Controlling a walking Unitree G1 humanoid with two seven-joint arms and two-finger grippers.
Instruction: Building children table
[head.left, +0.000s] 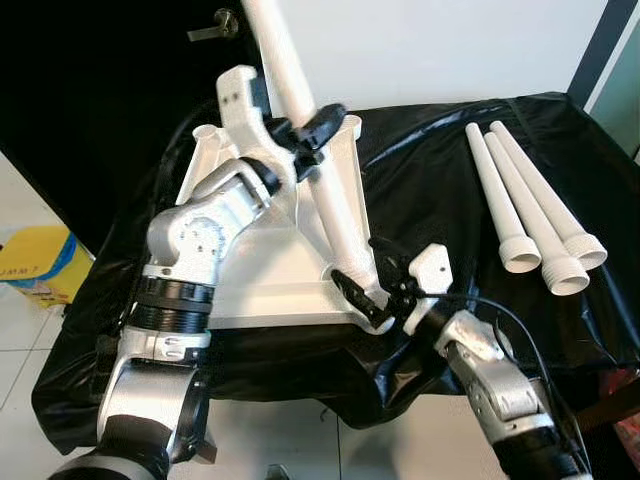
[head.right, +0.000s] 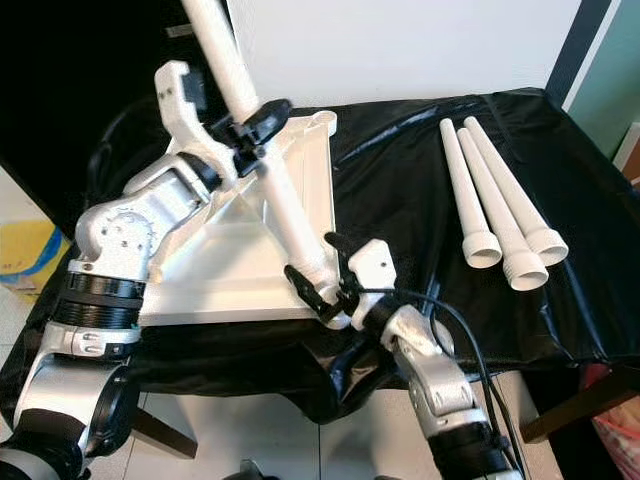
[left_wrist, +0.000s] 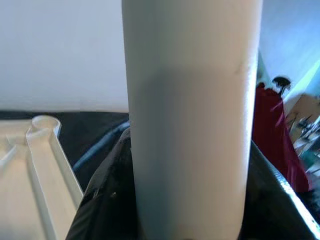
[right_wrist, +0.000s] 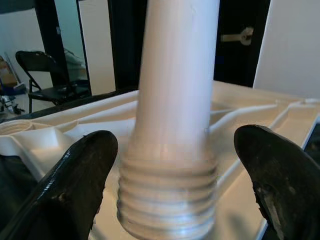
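The white table top (head.left: 265, 275) lies upside down on the black-covered table (head.left: 430, 180). A white table leg (head.left: 335, 200) leans over it, its threaded end (right_wrist: 167, 200) down at the top's near right corner. My left gripper (head.left: 305, 135) is shut on the leg's upper shaft (left_wrist: 190, 125). My right gripper (head.left: 365, 292) is open at the threaded end, one black finger (right_wrist: 75, 185) on each side with a gap to the leg. Three more white legs (head.left: 530, 210) lie side by side on the cloth to the right.
The black cloth hangs over the table's near edge (head.left: 300, 390). A yellow box (head.left: 35, 265) sits on the floor at the left. A dark doorway with a handle (head.left: 215, 28) is behind the table. A folding chair (right_wrist: 45, 70) stands further off.
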